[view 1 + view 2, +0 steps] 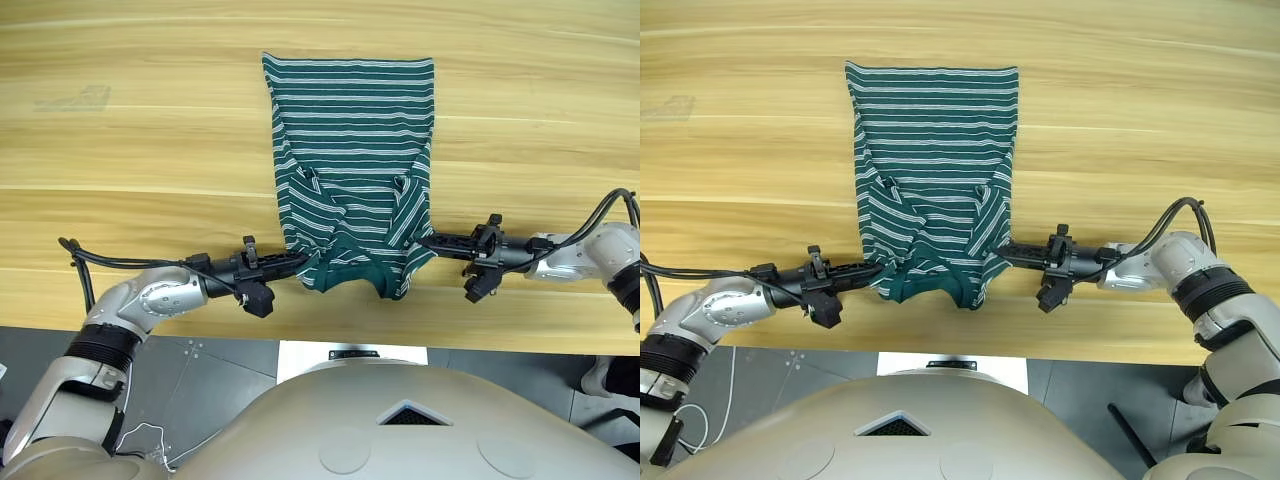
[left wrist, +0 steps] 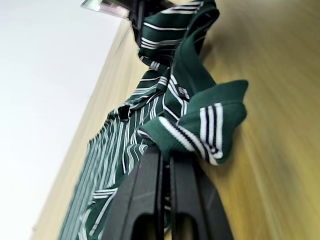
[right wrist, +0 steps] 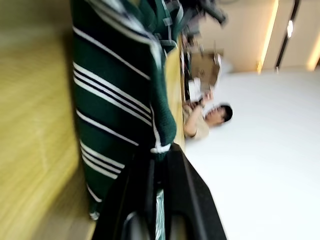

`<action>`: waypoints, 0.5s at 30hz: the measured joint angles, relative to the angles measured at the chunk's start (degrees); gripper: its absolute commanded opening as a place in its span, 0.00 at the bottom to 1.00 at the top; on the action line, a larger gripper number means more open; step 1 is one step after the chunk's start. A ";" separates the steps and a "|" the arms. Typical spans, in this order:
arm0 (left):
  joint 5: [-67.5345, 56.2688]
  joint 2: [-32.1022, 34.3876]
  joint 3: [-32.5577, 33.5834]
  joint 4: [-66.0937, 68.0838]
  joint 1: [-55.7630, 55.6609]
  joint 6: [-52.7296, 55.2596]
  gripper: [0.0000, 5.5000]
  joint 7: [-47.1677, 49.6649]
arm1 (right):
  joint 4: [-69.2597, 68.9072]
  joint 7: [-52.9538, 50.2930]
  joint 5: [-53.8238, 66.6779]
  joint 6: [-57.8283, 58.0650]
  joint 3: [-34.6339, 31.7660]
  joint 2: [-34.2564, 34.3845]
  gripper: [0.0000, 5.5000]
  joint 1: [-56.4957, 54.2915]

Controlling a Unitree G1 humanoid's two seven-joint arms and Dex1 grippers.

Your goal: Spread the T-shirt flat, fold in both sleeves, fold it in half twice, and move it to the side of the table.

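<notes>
A dark green T-shirt (image 1: 352, 135) with white stripes lies lengthwise on the wooden table (image 1: 130, 150), both sleeves folded in over its body. Its collar end (image 1: 352, 275) is nearest me and is lifted and bunched. My left gripper (image 1: 302, 262) is shut on the shirt's near left corner, seen close up with cloth pinched between the fingers (image 2: 150, 175). At the near right corner my right gripper (image 1: 420, 241) is shut on the cloth too, and the striped fabric (image 3: 115, 100) hangs from its fingers (image 3: 172, 170). The far hem (image 1: 350, 62) lies flat.
Bare wood stretches to both sides of the shirt and beyond its far hem. The table's near edge (image 1: 300, 335) runs just below both grippers, with dark floor under it.
</notes>
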 measured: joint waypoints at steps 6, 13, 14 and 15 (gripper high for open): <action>-17.78 -0.30 -4.00 -7.98 5.36 11.33 0.00 -10.53 | -5.03 22.68 34.15 0.09 -1.22 0.43 0.00 5.57; -39.57 2.28 -0.90 -21.79 9.80 19.90 0.00 -20.80 | -22.15 49.55 68.35 7.37 -3.42 -6.62 0.00 11.82; -42.48 2.15 0.69 -22.17 9.88 20.92 0.00 -21.87 | -22.76 51.95 71.38 8.20 -4.96 -6.55 0.00 12.20; -45.28 1.97 2.34 -22.42 9.91 21.75 0.00 -22.91 | -23.14 54.37 73.91 9.02 -6.45 -6.41 0.00 12.52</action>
